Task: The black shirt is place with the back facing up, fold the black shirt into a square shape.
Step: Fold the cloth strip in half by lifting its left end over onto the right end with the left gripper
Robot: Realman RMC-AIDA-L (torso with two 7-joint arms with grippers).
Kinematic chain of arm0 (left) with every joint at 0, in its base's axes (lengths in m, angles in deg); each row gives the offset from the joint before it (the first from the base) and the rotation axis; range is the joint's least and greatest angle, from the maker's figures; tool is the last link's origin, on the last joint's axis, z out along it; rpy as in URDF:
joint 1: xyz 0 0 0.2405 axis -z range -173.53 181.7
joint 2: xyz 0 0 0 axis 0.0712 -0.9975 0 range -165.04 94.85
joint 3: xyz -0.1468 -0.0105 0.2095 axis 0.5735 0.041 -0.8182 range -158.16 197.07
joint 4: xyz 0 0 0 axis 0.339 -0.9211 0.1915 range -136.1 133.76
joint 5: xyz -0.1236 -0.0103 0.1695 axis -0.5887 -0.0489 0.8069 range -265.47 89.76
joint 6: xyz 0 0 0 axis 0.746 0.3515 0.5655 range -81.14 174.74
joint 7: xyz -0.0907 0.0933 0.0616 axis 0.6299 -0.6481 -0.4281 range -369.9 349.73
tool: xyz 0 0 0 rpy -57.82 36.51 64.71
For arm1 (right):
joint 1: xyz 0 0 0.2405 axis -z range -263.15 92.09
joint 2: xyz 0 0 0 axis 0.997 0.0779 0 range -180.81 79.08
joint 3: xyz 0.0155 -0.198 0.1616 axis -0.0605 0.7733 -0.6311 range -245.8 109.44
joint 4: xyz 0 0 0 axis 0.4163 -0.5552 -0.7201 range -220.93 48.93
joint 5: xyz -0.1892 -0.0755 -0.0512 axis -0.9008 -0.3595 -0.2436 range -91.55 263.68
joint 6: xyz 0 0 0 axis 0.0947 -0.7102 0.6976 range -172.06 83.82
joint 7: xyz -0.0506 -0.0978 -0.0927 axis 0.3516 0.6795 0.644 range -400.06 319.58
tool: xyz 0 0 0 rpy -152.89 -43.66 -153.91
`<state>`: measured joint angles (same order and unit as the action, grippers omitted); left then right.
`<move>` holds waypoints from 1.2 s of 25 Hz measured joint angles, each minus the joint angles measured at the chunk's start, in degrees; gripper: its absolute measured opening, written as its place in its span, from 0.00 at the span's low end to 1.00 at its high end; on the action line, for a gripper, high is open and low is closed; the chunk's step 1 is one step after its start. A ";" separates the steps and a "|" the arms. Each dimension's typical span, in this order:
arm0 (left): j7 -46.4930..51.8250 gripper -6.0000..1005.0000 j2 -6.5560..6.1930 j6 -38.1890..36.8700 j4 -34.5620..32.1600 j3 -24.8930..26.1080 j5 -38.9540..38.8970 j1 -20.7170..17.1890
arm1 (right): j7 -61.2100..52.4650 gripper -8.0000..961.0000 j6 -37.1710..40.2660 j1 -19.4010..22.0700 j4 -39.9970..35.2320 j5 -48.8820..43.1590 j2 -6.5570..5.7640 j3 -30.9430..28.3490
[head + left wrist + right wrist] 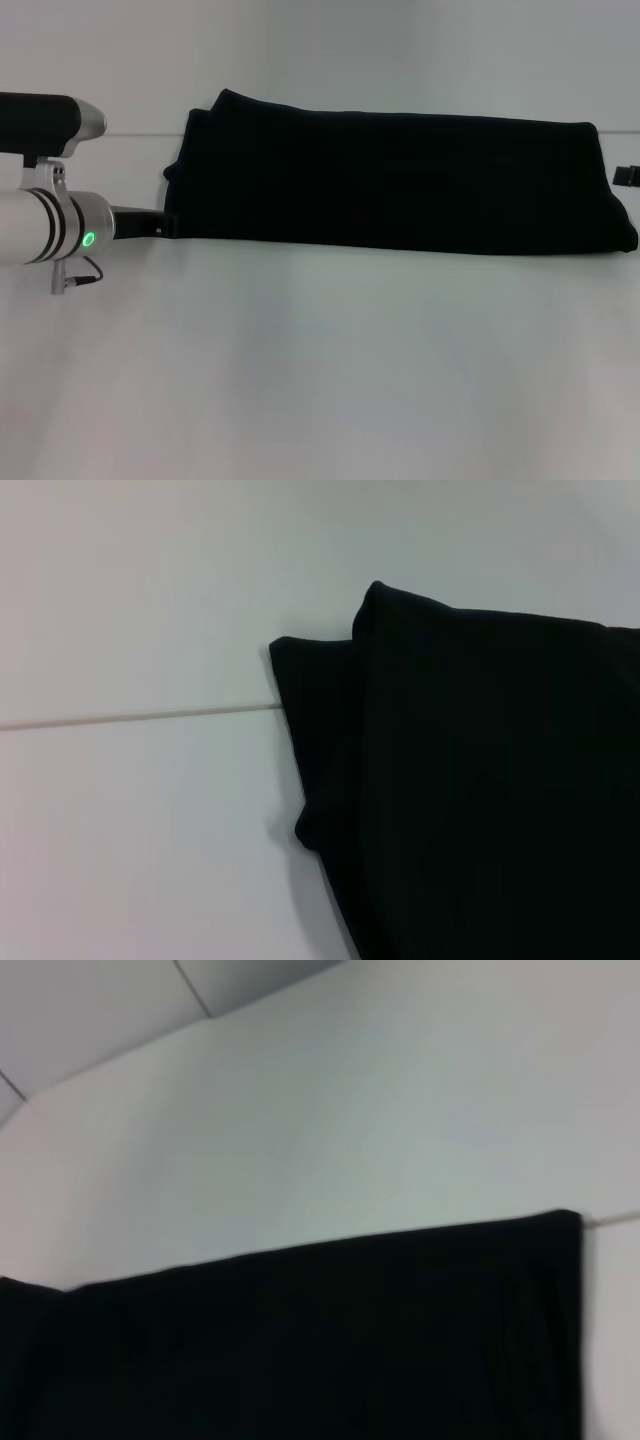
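Head view: the black shirt (400,180) lies on the white table (320,380) toward the far side, already reduced to a long, narrow band running left to right. Layered edges show at its left end, so I judge the lengthwise folds done. It is not a square yet; the band needs folding across its length at least once more.

The left gripper (165,225) sits at the near left corner of the band, touching or just beside it. Its dark fingers merge with the fabric, so I cannot tell whether they are pressed together or pinching cloth. The right gripper (627,176) shows only as a small dark piece at the frame edge, just beside the band's right end; finger state likewise unreadable.

Left wrist view: stacked corners of the shirt (480,780) with two offset layers visible, flat on the table. No fingers in frame.

Right wrist view: a straight folded edge and one squared corner of the shirt (330,1350). No fingers in frame.
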<state>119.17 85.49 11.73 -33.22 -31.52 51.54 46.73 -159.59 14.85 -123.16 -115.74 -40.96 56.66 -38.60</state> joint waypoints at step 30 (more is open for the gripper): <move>0.35 0.05 -0.71 -7.03 -4.69 -0.01 3.17 0.05 | -6.47 0.59 -5.81 -1.82 0.29 -9.12 2.72 6.54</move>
<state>119.52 84.78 4.70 -37.92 -31.52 54.70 46.77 -166.06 9.05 -124.98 -115.45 -50.08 59.38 -32.05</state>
